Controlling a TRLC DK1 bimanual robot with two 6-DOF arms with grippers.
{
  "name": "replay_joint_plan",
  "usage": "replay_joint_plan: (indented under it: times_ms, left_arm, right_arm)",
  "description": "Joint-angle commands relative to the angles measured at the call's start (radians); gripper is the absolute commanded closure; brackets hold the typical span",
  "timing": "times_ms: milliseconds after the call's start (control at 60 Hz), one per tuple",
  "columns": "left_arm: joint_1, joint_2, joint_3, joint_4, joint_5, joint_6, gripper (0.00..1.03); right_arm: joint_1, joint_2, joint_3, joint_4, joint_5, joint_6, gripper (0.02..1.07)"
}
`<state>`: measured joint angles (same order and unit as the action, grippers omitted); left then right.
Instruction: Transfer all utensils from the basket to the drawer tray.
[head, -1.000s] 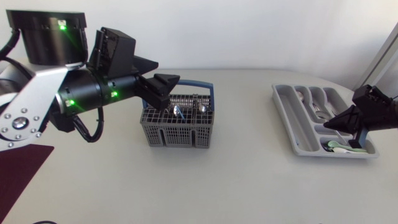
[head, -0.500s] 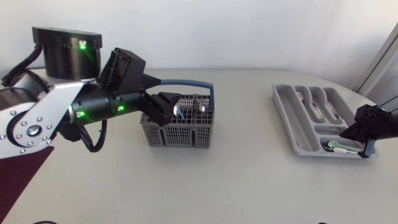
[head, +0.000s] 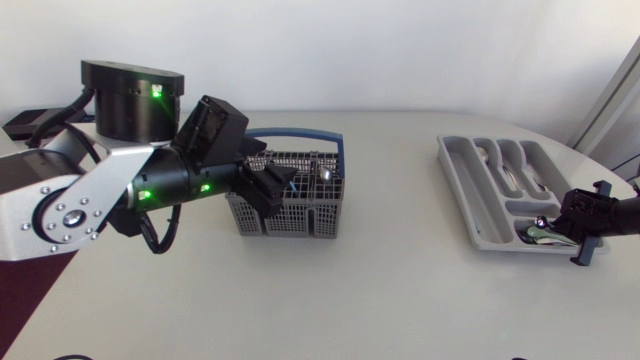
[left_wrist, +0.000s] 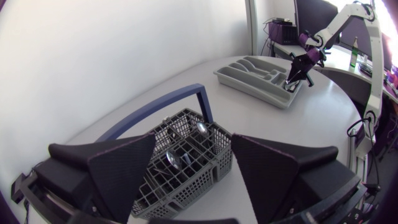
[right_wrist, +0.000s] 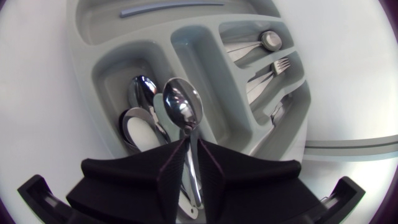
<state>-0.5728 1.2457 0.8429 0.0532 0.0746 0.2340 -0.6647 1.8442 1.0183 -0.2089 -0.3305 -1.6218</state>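
A grey wire basket (head: 290, 205) with a blue handle stands left of the table's middle, and several metal utensils (head: 320, 172) stick up in it. My left gripper (head: 270, 182) hangs open just over the basket's left rim. In the left wrist view the basket (left_wrist: 186, 165) lies ahead between the wide-apart fingers. The grey drawer tray (head: 468, 190) sits at the right. My right gripper (head: 562, 226) is at the tray's near end, shut on a metal spoon (right_wrist: 182, 109). The spoon's bowl hangs over a tray (right_wrist: 87, 43) compartment holding other spoons (right_wrist: 140, 121).
Forks (right_wrist: 273, 67) and more cutlery lie in the tray's other compartments. A dark red mat (head: 30, 275) covers the table's near left corner. The tray sits close to the table's right edge.
My left arm has lowered its gripper to the basket's rim. My right gripper has dropped lower at the tray's near end and drawn back towards the right edge.
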Motion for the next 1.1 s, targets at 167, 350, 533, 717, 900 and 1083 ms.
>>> replay_joint_plan:
  times_ms: [167,350,533,717,900,1083]
  left_arm:
    - [-0.001,0.058,-0.034,0.019,0.005,0.024,0.19]
    - [-0.002,0.081,0.004,-0.016,-0.002,0.013,0.19]
    - [-0.009,0.08,0.064,-0.095,-0.018,-0.059,0.19]
    - [-0.015,0.095,0.107,-0.142,-0.068,-0.091,0.19]
    - [0.007,0.172,0.179,-0.194,-0.096,-0.128,0.25]
    - [0.016,0.233,0.262,-0.279,-0.093,-0.171,0.4]
  right_arm:
    - [-0.018,-0.059,-0.05,0.019,0.004,0.016,0.4]
    - [-0.007,-0.204,-0.119,-0.007,-0.018,0.12,0.24]
    - [0.043,-0.344,-0.123,-0.158,-0.047,0.266,0.22]
    - [0.169,-0.533,-0.161,-0.287,-0.051,0.419,0.2]
    - [0.349,-0.663,-0.161,-0.397,-0.038,0.577,0.2]
    - [0.517,-0.706,-0.139,-0.463,-0.004,0.726,0.2]
